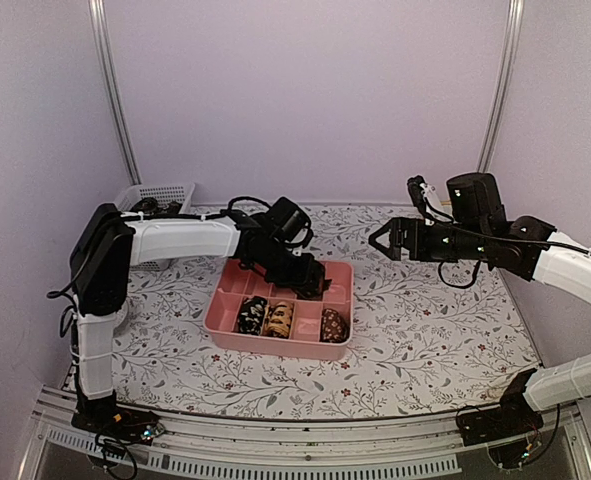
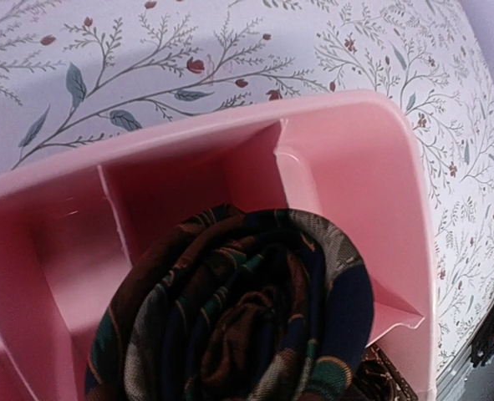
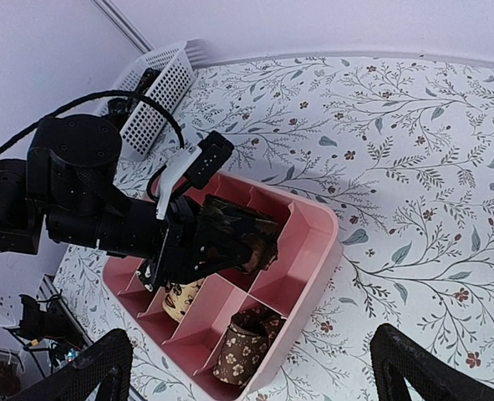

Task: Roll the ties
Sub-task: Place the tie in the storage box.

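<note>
Four coiled ties are in view. One dark rolled tie [image 2: 247,309], patterned in brown, navy and green, is clamped in the left fingers [image 3: 184,251] over the compartment just left of the far right corner one in the pink tray [image 1: 275,346]. Whether it touches the compartment floor I cannot tell. Three more lie in the tray's near row: a dark coil [image 1: 252,316] at the left, a tan and black coil [image 1: 278,319] just beside it, and a brown coil [image 1: 334,324] at the right end. The tray rests on the flowered counter [image 1: 425,330]. The right fingers [image 3: 104,368] are spread wide and hold nothing, raised above the counter to the tray's right, well apart from it. A white mesh basket [image 1: 157,194] stands at the counter's far left corner, behind the left arm.
</note>
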### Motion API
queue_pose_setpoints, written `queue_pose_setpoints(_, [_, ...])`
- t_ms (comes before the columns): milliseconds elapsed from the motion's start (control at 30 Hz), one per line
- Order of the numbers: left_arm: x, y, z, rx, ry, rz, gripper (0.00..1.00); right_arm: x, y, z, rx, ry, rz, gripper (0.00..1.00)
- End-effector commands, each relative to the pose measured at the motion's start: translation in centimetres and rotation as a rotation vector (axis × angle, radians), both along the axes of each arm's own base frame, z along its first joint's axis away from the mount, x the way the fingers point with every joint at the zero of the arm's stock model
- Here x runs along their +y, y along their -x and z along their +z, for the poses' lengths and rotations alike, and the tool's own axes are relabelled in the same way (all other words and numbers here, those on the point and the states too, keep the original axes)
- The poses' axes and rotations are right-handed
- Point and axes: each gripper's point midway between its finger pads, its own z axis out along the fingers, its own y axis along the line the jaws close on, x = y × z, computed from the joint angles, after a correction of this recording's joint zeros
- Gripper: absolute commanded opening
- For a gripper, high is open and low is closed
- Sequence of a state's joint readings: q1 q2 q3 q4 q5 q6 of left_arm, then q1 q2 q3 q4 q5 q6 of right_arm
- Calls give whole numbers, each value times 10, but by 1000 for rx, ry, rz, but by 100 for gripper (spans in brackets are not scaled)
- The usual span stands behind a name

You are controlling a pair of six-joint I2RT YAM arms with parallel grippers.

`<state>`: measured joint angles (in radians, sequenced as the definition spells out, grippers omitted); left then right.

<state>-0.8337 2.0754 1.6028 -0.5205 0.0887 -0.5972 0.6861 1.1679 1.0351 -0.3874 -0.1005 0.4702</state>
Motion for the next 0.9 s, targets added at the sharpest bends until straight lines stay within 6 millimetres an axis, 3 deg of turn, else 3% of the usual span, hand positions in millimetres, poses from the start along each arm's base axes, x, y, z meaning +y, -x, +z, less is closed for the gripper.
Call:
queue_pose_setpoints(0, [35,19,-52,125,-204,26,0,9,-6,9,-27,-18,24,100])
queue_pose_setpoints(167, [33,20,-64,143,-313,-6,2,13,-7,8,-22,-27,37,100])
queue_pose_setpoints(233, [39,19,-65,148,-364,1,10,14,-7,8,-19,-31,41,100])
queue_pose_setpoints(367, [56,18,-65,157,-470,27,11,16,-7,10,-23,-44,44,100])
queue_pose_setpoints(600, [66,25,-69,192,-596,49,16,21,-9,13,-23,-63,55,100])
queue_pose_setpoints(733, [60,27,-65,184,-621,54,20,21,-8,12,-24,-62,58,100])
queue_pose_setpoints(867, [56,21,-51,149,-599,85,31,21,-7,14,-27,-66,64,100])
